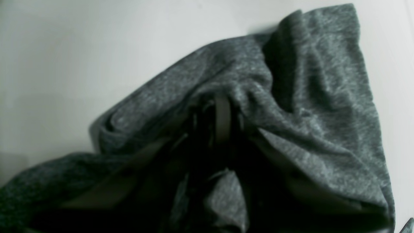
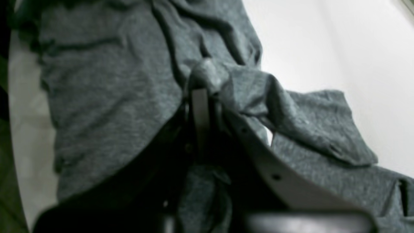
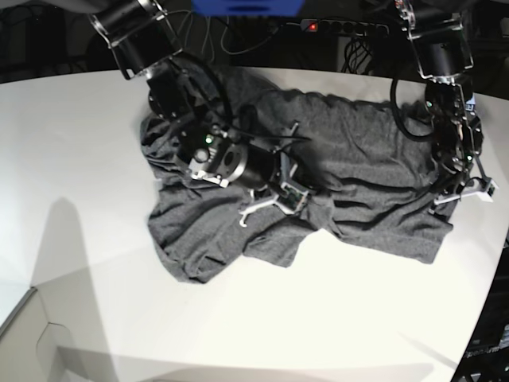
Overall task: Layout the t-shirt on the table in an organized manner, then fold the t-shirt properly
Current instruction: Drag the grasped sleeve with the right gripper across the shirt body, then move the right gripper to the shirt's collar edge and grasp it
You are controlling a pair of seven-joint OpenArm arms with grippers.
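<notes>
We see the right pincer (image 3: 296,193) clamped on a bunched fold near the middle of the t-shirt (image 3: 358,171), and the left pincer (image 3: 455,193) pinching the shirt's edge at the far side. The grey shirt lies rumpled on the white desk (image 3: 79,175), plain, with no label or writing legible
</notes>
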